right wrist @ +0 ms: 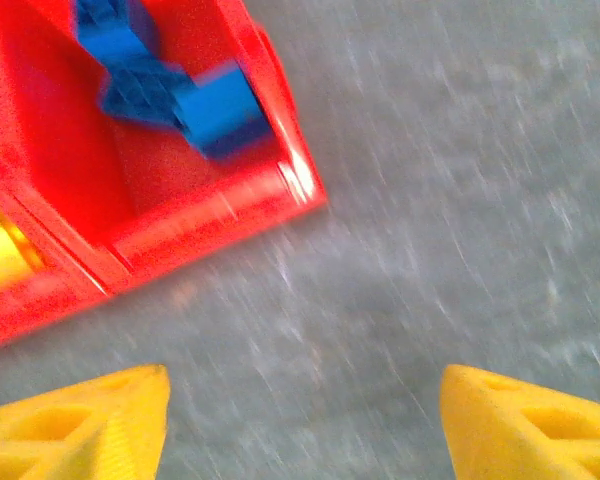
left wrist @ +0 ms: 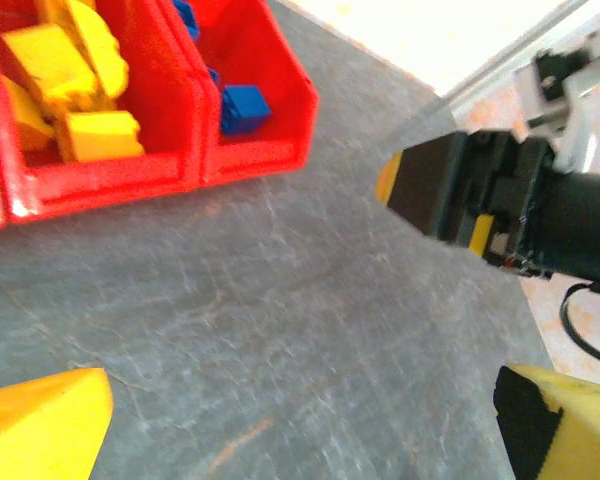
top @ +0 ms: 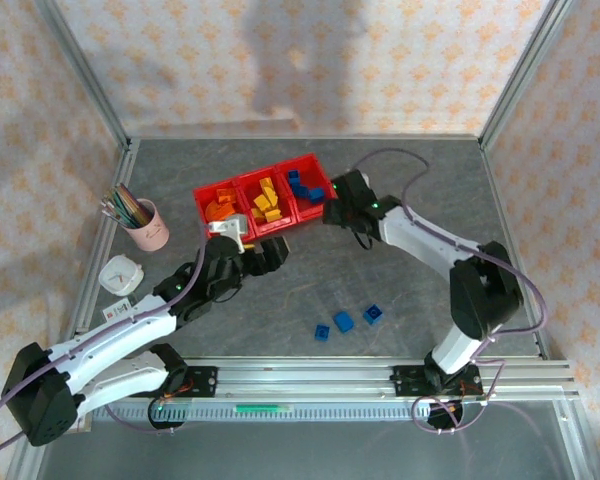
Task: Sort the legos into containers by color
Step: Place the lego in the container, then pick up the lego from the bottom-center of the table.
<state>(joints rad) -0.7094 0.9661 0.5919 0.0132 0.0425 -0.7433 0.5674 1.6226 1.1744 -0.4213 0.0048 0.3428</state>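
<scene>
Where you look down from above, three red bins (top: 307, 213) stand joined in a row at mid-table (top: 410, 180). Orange bricks (top: 218, 210) fill the left one, yellow bricks (top: 268, 203) the middle and blue bricks (top: 302, 186) the right, each heap too jumbled to count. Three loose blue bricks (top: 344, 321) lie close together on the table, well apart from the bins and toward your near rail. One pink cup (top: 148, 228) of pencils (top: 125, 205) stands left of the bins. Your left gripper (top: 270, 255) sits just in front of the bins. Your right gripper (top: 332, 212) is at the right bin's near corner.

From the left wrist you get two bins (left wrist: 250, 165), with yellow bricks (left wrist: 75, 95) in one and two blue bricks (left wrist: 242, 108) showing in the other. The left gripper (left wrist: 300, 430) has its fingers (left wrist: 40, 420) spread wide over bare table, with nothing between them. The right gripper (left wrist: 445, 190) hangs just beside the blue bin.

From the right wrist the picture is blurred. The blue bricks (right wrist: 170, 85) lie in their bin (right wrist: 210, 215), and you cannot count them. The right gripper (right wrist: 305, 420) has its two fingers (right wrist: 80, 425) apart over bare table beside that bin, holding nothing.
</scene>
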